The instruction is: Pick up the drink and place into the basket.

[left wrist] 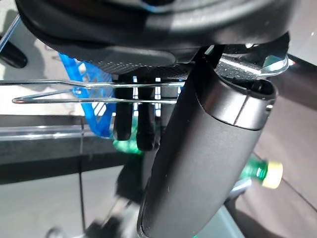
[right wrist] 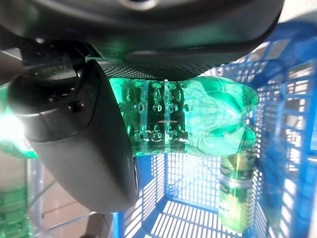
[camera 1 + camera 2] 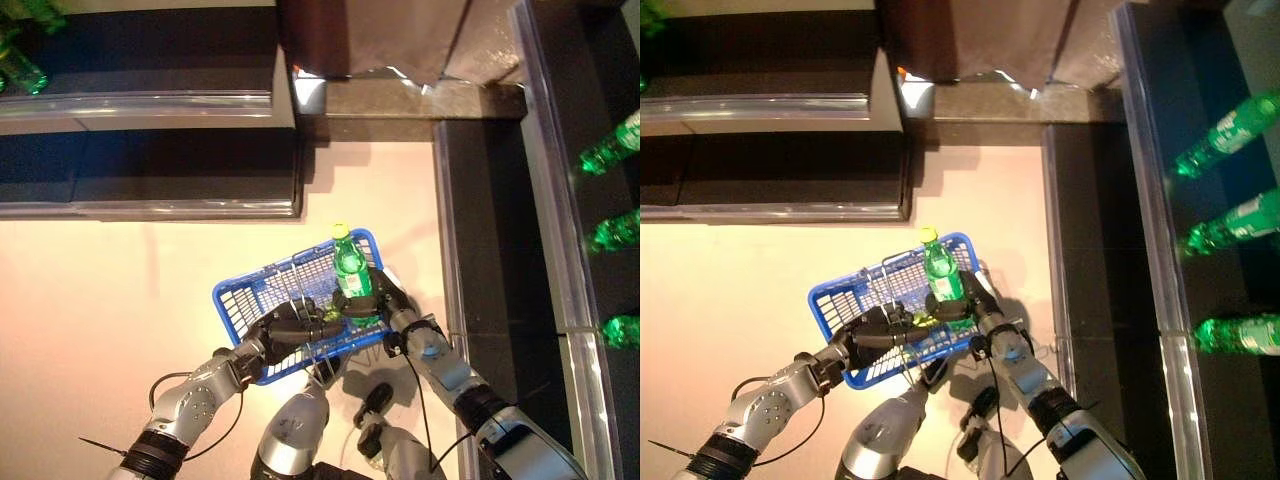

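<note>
My left hand [image 3: 290, 327] is shut on the thin wire handles [image 1: 89, 91] of the blue basket [image 3: 262, 290], holding it up in front of me. My right hand [image 3: 385, 300] is shut on a green drink bottle [image 3: 351, 266] with a yellow cap, held upright over the basket's right side. In the right wrist view my thumb [image 2: 79, 139] and fingers wrap the bottle's ribbed body [image 2: 193, 119] above the basket's blue mesh [image 2: 198, 198]. Another drink [image 2: 237, 193] lies inside the basket.
Dark shelves [image 3: 150, 170] stand at the upper left. A dark shelf unit [image 3: 520, 200] runs along the right, with green bottles [image 3: 610, 145] on it. Pale floor [image 3: 90, 300] spreads at the left.
</note>
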`<state>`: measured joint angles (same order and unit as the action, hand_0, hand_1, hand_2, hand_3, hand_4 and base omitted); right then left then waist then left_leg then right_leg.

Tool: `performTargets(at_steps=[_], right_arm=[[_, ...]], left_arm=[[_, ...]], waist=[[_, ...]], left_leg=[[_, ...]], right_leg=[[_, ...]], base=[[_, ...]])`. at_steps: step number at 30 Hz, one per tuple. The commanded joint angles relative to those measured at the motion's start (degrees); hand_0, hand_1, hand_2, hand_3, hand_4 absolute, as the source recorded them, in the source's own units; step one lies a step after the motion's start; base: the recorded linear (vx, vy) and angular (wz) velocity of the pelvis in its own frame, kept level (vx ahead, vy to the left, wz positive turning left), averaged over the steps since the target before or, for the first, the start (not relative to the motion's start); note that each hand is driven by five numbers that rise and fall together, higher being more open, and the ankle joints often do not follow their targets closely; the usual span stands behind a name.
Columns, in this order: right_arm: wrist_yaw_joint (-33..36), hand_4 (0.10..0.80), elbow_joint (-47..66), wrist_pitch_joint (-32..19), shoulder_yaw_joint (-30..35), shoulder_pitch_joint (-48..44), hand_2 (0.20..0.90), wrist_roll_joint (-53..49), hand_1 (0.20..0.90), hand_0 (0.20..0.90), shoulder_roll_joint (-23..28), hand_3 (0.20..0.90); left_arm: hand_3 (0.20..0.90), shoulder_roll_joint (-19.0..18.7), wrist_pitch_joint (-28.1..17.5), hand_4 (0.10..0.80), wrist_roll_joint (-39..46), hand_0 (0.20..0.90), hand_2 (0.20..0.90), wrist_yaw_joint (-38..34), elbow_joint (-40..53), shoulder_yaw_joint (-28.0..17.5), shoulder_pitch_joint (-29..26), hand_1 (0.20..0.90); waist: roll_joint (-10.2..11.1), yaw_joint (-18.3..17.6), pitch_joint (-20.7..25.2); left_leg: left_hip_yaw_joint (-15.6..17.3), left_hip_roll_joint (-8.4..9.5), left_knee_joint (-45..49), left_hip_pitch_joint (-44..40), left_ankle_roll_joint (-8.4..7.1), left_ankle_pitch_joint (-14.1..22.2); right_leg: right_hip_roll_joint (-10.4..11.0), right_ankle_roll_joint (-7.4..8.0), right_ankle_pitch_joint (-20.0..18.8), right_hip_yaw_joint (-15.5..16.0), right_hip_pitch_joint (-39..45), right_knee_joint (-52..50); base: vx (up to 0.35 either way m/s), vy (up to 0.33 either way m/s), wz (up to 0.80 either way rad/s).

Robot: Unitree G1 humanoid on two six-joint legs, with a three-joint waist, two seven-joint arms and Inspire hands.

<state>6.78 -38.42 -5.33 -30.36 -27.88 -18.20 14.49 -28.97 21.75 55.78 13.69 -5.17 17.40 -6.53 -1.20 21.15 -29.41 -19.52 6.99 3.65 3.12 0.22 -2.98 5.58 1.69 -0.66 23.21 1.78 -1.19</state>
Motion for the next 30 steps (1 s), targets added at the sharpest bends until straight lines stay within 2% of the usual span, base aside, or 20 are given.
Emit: performTargets(at_steps=[1, 10, 11, 14, 21, 22, 30], right_arm=[[1.5, 0.1, 1.4, -4.7, -1.7, -3.1, 0.3, -1.7, 0.3, 0.3, -4.5, 0.2], [3.5, 0.1, -11.8, -1.5, -1.4, -5.9, 0.3, 3.6, 0.3, 0.3, -7.1, 0.2], [3.3, 0.1, -13.2, -1.0, -1.6, -6.4, 0.3, 5.3, 0.3, 0.3, -7.0, 0.2], [3.3, 0.1, -14.5, 0.0, -2.3, -7.4, 0.3, 10.1, 0.3, 0.3, -6.3, 0.2], [3.9, 0.1, -18.1, 2.5, -2.3, -7.7, 0.3, 12.8, 0.3, 0.3, -4.7, 0.2], [4.5, 0.8, -19.2, 2.5, -2.0, -7.8, 0.9, 13.2, 0.9, 0.9, -4.6, 0.9], [6.2, 0.8, -20.2, 1.8, -0.9, -9.3, 0.9, 13.4, 0.9, 0.9, -4.5, 0.9]], left_arm=[[0.2, 5.7, -3.1, 0.1, 4.1, 0.3, 0.3, 11.8, 17.0, 3.4, -3.7, 0.3], [0.2, 6.8, -2.9, 0.1, 5.6, 0.3, 0.3, 11.3, 19.7, 4.9, -5.7, 0.3], [0.2, 6.7, -2.8, 0.1, 5.9, 0.3, 0.3, 11.3, 19.8, 4.8, -5.9, 0.3], [0.2, 6.4, -3.0, 0.1, 6.0, 0.3, 0.3, 12.0, 19.6, 4.8, -6.3, 0.3], [0.2, 5.8, -3.8, 0.1, 6.2, 0.3, 0.3, 12.2, 19.7, 4.7, -6.9, 0.3], [0.2, 5.7, -4.0, 0.1, 6.4, 0.3, 0.3, 12.1, 19.7, 4.8, -7.3, 0.3], [0.2, 5.5, -4.0, 0.1, 7.2, 0.3, 0.3, 11.6, 19.6, 4.7, -8.3, 0.3]], waist=[[-1.3, 0.9, 11.4], [-2.0, 3.1, 11.3], [-1.7, 3.5, 11.1], [-1.7, 3.8, 10.9], [-1.4, 4.0, 10.5], [-1.4, 4.0, 10.3], [-0.9, 3.6, 10.2]], left_leg=[[3.9, 0.52, 3.4, 5.0, 0.43, -1.0], [1.6, 1.03, 2.8, 5.3, 0.08, -1.3], [1.6, 0.8, 2.6, 4.6, -0.08, 0.0], [1.1, 0.96, 2.4, 4.9, -0.02, 0.0], [0.7, 1.03, 1.6, 5.2, 0.26, -0.1], [0.6, 1.04, 1.3, 5.3, 0.35, -0.2], [0.8, 0.95, 0.4, 4.9, 0.39, -0.1]], right_leg=[[0.8, 0.61, 3.9, -0.3, 0.8, -7.5], [1.2, 0.59, 3.5, 1.7, 1.5, -6.5], [1.1, 0.72, 4.8, 1.1, 1.9, -6.6], [1.2, 0.73, 4.7, 1.3, 1.5, -6.6], [1.3, 0.93, 4.3, 1.6, 1.0, -6.2], [1.3, 1.0, 4.2, 1.6, 0.9, -6.0], [0.7, 1.06, 3.2, 0.9, 0.8, -4.3]], base=[[0.047, -0.001, 0.2], [0.018, -0.008, 0.17], [0.043, -0.072, 0.18], [-0.007, -0.03, 0.08], [-0.031, -0.014, 0.03], [-0.036, -0.019, 0.08], [-0.01, -0.009, 0.04]])
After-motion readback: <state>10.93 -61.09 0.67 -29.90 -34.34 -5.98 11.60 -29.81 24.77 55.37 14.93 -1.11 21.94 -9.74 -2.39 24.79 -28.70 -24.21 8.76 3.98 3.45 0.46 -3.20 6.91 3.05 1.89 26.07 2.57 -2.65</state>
